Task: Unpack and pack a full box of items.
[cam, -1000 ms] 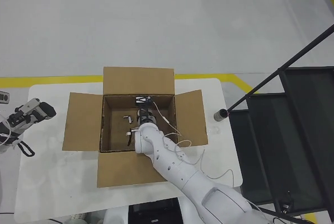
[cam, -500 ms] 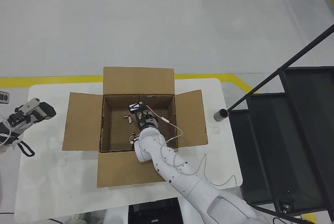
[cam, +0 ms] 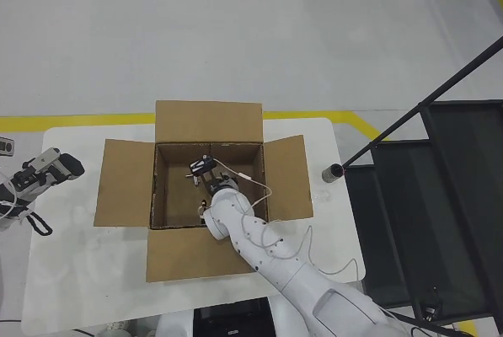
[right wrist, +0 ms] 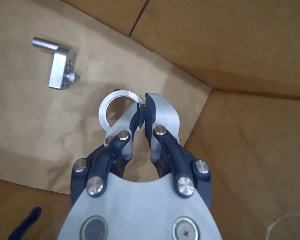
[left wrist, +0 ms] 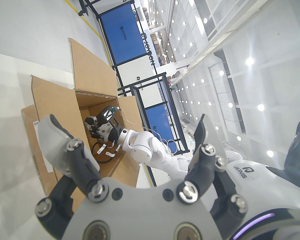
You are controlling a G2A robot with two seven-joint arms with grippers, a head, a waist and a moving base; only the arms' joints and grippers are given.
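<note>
Perhaps logos on blue panels [left wrist: 122,38]

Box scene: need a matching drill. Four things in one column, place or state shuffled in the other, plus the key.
Things
1. metal ring
2. L-shaped bracket
3. left gripper
4. small cylinder

Place or state
A. standing on the table, outside the box
B. open, holding nothing
C. pinched by its wall in the right gripper
D. lying loose on the box floor

Pairs: 1-C, 2-D, 3-B, 4-A
</note>
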